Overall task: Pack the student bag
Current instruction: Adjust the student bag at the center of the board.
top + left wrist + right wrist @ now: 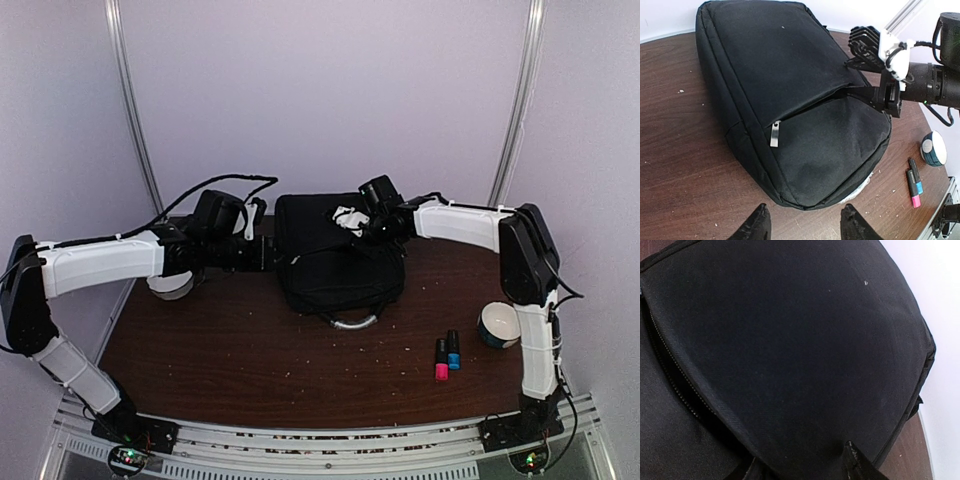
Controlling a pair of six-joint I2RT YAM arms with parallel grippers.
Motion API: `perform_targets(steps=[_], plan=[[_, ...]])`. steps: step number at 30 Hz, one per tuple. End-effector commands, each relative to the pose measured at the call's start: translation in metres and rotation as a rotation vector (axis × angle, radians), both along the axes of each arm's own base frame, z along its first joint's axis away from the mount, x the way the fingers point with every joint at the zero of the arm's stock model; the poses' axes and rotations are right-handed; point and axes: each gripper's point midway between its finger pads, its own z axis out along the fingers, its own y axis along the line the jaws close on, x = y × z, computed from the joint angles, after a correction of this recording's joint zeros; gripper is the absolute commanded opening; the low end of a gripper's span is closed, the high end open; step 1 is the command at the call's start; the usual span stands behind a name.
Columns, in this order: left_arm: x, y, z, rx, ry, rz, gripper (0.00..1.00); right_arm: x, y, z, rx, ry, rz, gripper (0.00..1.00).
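The student bag (335,265) lies flat at the far middle of the dark wooden table (250,350), between the two grippers. It is a large, soft, black fabric pack with rounded corners and seams running along its sides. A grey loop handle (352,322) sticks out from its near end. A front pocket cuts slantwise across its face: a metal zipper pull (774,135) hangs at one end of the opening, the other end gapes, and zipper teeth (670,375) line the edge. The left gripper (806,222) sits just beside the bag's left side, fingers spread with nothing between them. The right gripper (870,95) is at the gaping pocket mouth on the bag's right side, touching the fabric; whether it pinches the flap cannot be told. A pink marker (441,362) and a blue marker (453,352) lie together off the bag's near right corner, well apart from it
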Motion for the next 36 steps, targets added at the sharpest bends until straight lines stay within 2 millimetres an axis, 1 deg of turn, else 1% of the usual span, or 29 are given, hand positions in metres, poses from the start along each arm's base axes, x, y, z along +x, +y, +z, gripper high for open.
perform_targets(steps=[1, 4, 6, 7, 10, 14, 19, 22, 25, 29, 30, 31, 32, 34, 36], plan=[[0.004, 0.002, 0.009, -0.016, -0.037, 0.008, 0.5, 0.006, 0.015, 0.011, -0.027, -0.103, 0.011, 0.41], [0.004, 0.001, 0.008, -0.015, -0.035, 0.003, 0.5, 0.004, 0.022, 0.015, -0.007, -0.155, 0.024, 0.2], [0.005, 0.002, 0.007, -0.008, -0.035, 0.009, 0.5, 0.0, 0.027, 0.025, 0.031, -0.174, 0.035, 0.09], [0.005, 0.003, 0.006, -0.005, -0.034, 0.011, 0.5, 0.0, 0.029, 0.029, 0.042, -0.178, 0.038, 0.04], [0.005, 0.004, 0.005, -0.004, -0.034, 0.014, 0.5, -0.008, 0.036, 0.039, 0.055, -0.183, 0.072, 0.0], [0.005, 0.007, 0.007, -0.002, -0.042, 0.022, 0.5, -0.03, 0.045, 0.048, 0.065, -0.17, 0.173, 0.0], [0.003, 0.013, 0.008, 0.016, -0.05, 0.035, 0.5, -0.076, 0.056, 0.061, 0.104, -0.133, 0.329, 0.0], [0.002, 0.015, 0.007, 0.022, -0.052, 0.038, 0.5, -0.091, 0.059, 0.061, 0.102, -0.099, 0.37, 0.0], [0.001, 0.015, 0.006, 0.024, -0.049, 0.038, 0.5, -0.099, 0.061, 0.061, 0.101, -0.084, 0.394, 0.0], [0.001, 0.014, 0.006, 0.022, -0.046, 0.035, 0.5, -0.095, 0.056, 0.057, 0.092, -0.091, 0.353, 0.0], [0.002, 0.014, 0.005, 0.024, -0.046, 0.033, 0.5, -0.094, 0.055, 0.056, 0.09, -0.081, 0.345, 0.02], [0.002, 0.013, 0.005, 0.023, -0.044, 0.03, 0.5, -0.096, 0.054, 0.054, 0.09, -0.064, 0.343, 0.06], [0.001, 0.013, 0.003, 0.024, -0.04, 0.029, 0.5, -0.099, 0.053, 0.053, 0.093, -0.04, 0.342, 0.16], [0.001, 0.012, 0.002, 0.025, -0.038, 0.024, 0.5, -0.111, 0.049, 0.048, 0.086, 0.034, 0.353, 0.25], [0.001, 0.011, 0.001, 0.022, -0.036, 0.022, 0.5, -0.126, 0.044, 0.042, 0.083, 0.107, 0.359, 0.3]])
